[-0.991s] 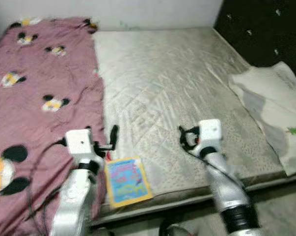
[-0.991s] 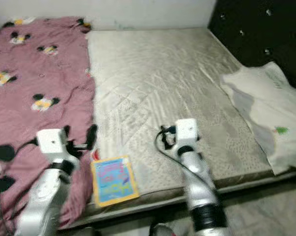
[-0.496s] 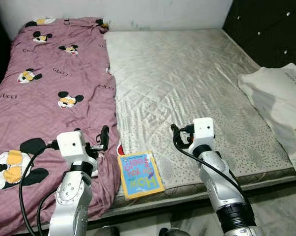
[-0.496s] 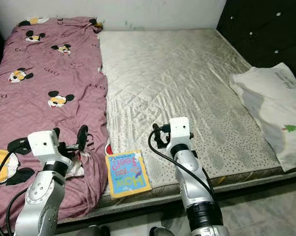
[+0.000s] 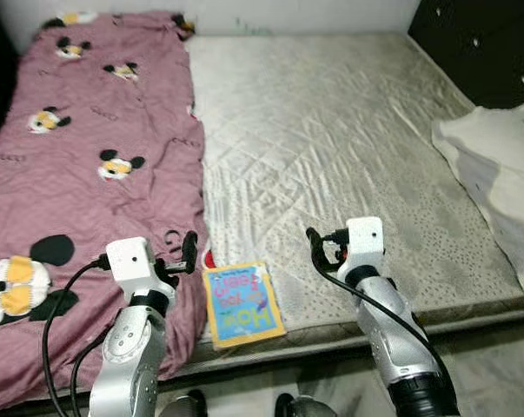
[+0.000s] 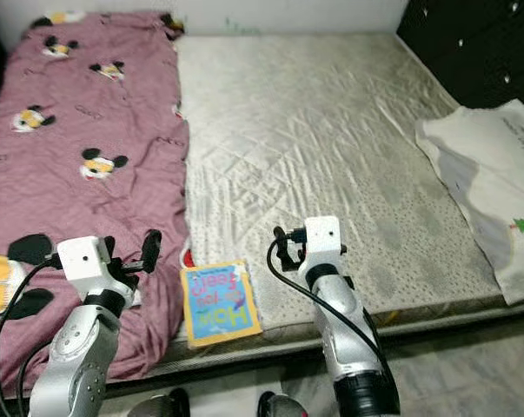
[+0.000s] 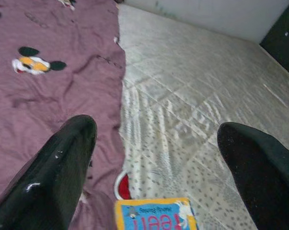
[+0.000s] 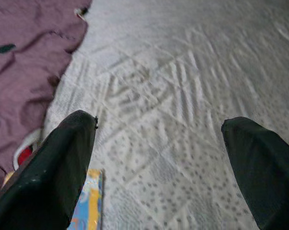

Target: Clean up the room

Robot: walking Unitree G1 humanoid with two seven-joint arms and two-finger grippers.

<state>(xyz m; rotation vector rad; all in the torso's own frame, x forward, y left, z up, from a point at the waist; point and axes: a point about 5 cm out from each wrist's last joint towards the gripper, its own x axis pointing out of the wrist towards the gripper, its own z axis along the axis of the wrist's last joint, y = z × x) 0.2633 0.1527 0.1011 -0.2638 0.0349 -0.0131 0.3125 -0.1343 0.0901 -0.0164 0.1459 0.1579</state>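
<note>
- The left hand (image 5: pixel 189 253) hovers over the near edge of the maroon cartoon-mouse blanket (image 5: pixel 79 165), its fingers (image 7: pixel 53 177) spread apart and holding nothing.
- The colourful children's book (image 5: pixel 242 302) lies flat at the near edge of the mattress (image 5: pixel 331 148), just right of the left hand and left of the right hand (image 5: pixel 318 250), between the two.
- The right hand is raised over the bare mattress, fingers (image 8: pixel 58 167) apart and empty.
- A white pillow (image 5: pixel 500 174) lies at the far right.
- Compared with half a second ago, the view has tilted down slightly; both arms have shifted slightly and the book lies where it did.
</note>
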